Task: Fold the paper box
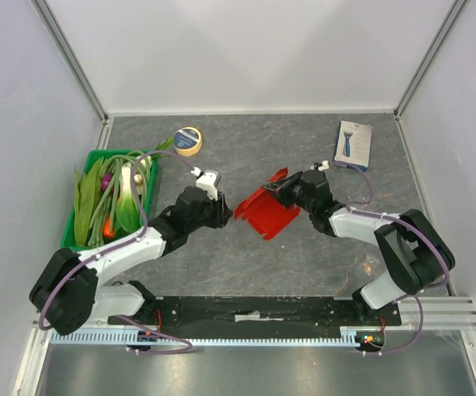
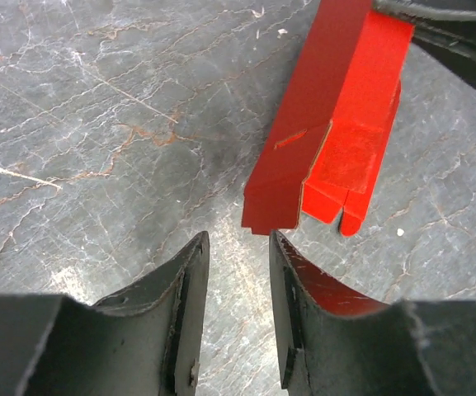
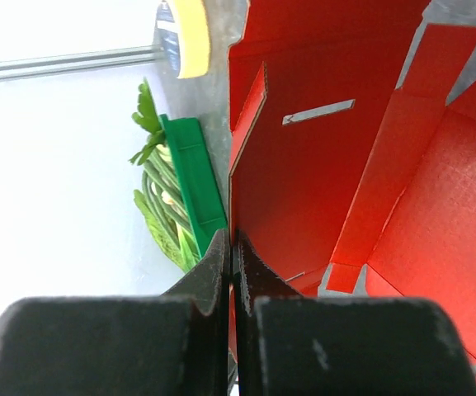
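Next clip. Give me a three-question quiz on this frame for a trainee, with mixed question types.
1. True or false: the left gripper holds the paper box.
2. The right gripper is shut on: A) nothing, B) a panel of the paper box, C) the left gripper.
3. Which arm's side of the table has the green tray?
Key: 1 false; 2 B; 3 the left arm's.
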Motion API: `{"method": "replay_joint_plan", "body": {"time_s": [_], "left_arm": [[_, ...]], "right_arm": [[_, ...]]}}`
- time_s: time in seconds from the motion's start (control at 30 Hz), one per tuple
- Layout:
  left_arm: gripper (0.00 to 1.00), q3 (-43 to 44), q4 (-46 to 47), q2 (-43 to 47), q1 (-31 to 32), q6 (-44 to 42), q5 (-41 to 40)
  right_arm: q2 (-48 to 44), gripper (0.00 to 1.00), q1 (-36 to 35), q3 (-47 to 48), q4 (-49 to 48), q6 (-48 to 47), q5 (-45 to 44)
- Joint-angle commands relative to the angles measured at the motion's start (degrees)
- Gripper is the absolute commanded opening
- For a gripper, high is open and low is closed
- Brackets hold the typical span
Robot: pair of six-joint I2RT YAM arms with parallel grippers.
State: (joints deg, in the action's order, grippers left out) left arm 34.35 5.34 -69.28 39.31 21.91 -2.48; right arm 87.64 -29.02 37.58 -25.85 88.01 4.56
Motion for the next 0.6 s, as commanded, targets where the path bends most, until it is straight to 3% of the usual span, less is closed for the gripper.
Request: {"method": "replay_joint_plan", "body": {"time_s": [0.0,0.27,0.57], "left_arm": [[0.42,-0.16,6.78,-2.17,-1.08,3.75,-0.15],[0.35,-0.07,10.47,-6.92,-2.66,2.35,-4.11],[0.34,3.00,12.41,-13.42,-2.75,-0.99,-5.25]], "right_arm": [[2.45,0.00,0.27,-0.40,-13.61,-3.54,0.89],[6.75,0.00,0.54,-0.23,-14.94,-8.02,2.83],[10.80,0.02,0.71,1.79,-14.06,-14.17,4.32]]}}
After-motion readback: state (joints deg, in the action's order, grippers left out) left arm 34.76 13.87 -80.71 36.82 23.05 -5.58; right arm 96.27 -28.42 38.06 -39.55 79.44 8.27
